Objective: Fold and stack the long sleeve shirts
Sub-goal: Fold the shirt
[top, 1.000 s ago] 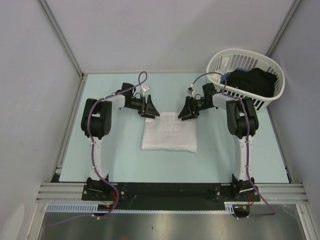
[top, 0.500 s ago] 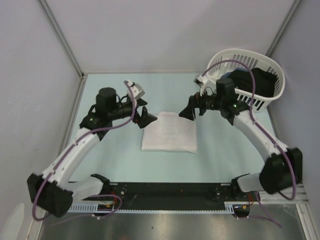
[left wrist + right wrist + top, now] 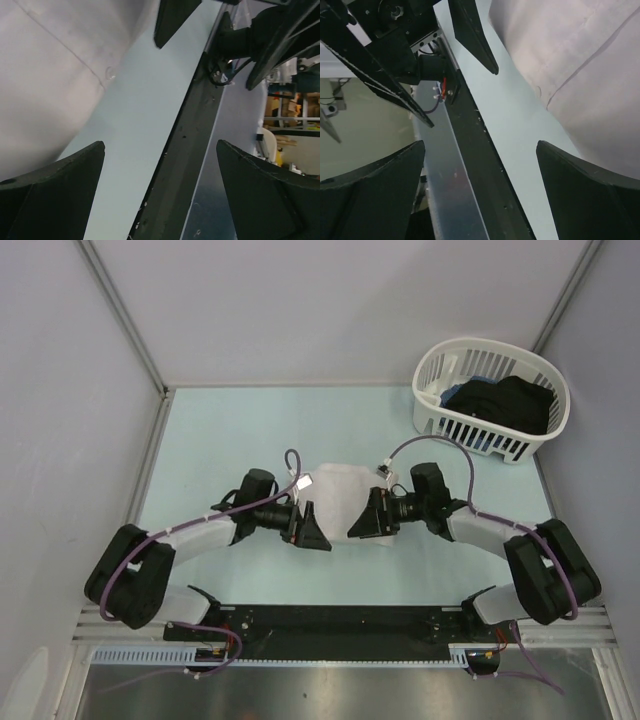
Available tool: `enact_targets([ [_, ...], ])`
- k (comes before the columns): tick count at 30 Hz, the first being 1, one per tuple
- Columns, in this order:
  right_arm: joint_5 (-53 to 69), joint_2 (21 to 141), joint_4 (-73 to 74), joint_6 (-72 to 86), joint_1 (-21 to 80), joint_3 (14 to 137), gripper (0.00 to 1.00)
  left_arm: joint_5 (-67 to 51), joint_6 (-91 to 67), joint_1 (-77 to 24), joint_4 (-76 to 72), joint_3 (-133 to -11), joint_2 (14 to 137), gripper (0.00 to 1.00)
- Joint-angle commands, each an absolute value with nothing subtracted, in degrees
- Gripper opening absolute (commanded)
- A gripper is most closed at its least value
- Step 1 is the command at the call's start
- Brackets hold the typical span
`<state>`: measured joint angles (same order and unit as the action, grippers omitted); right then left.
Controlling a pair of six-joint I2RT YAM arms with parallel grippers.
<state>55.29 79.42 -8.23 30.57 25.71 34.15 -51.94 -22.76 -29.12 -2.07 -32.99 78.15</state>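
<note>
**Top view.** The white folded shirt [image 3: 338,485] lies flat on the table [image 3: 220,440], near its middle. My left claw [image 3: 306,529] and right claw [image 3: 366,522] hover above the table at the shirt's near edge, tips pointing toward each other, close together. The basket [image 3: 490,343] stands at the far right corner, well apart, with dark clothes [image 3: 510,400] inside.

**Left wrist view.** The fingers of my left claw [image 3: 160,142] are spread wide with nothing between them. The shirt [image 3: 45,75] fills the upper left; bare table and the black rail [image 3: 185,150] lie ahead.

**Right wrist view.** My right claw [image 3: 480,142] is likewise spread and empty. The shirt [image 3: 580,55] is at the upper right.

**Hazards.**
- Closing on the top layer only would peel the fold apart.
- Pushing into the edge would bunch the thin cloth.
- The two claws are near enough to collide if both advance inward.
</note>
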Motion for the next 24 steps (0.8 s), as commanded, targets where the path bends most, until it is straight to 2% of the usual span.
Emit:
enact_targets([
  [1,59.41,83.75,-28.97,43.3,25.66,32.17,1.0,-59.41,-31.63,-29.18,-17.12,-32.0,80.5,1.0],
  [7,59.42,91.04,-39.79,53.77,26.63,32.87,1.0,-58.81,-39.44,-29.88,-25.47,-31.3,85.32,0.99],
  [14,59.32,107.9,-49.13,56.17,25.24,30.15,1.0,-54.14,-43.33,-28.22,-33.74,-28.66,98.6,0.99],
  [20,60.73,110.83,-36.76,45.38,18.64,28.83,1.0,-54.58,-35.51,-18.82,-24.45,-27.16,103.71,0.99],
  [23,62.14,107.94,-27.1,40.1,15.39,28.65,1.0,-55.81,-30.58,-15.56,-18.03,-27.16,103.1,0.99],
  [24,62.14,106.89,-19.76,34.77,14.6,28.83,1.0,-57.03,-31.37,-15.21,-19.06,-25.85,101.79,1.0],
])
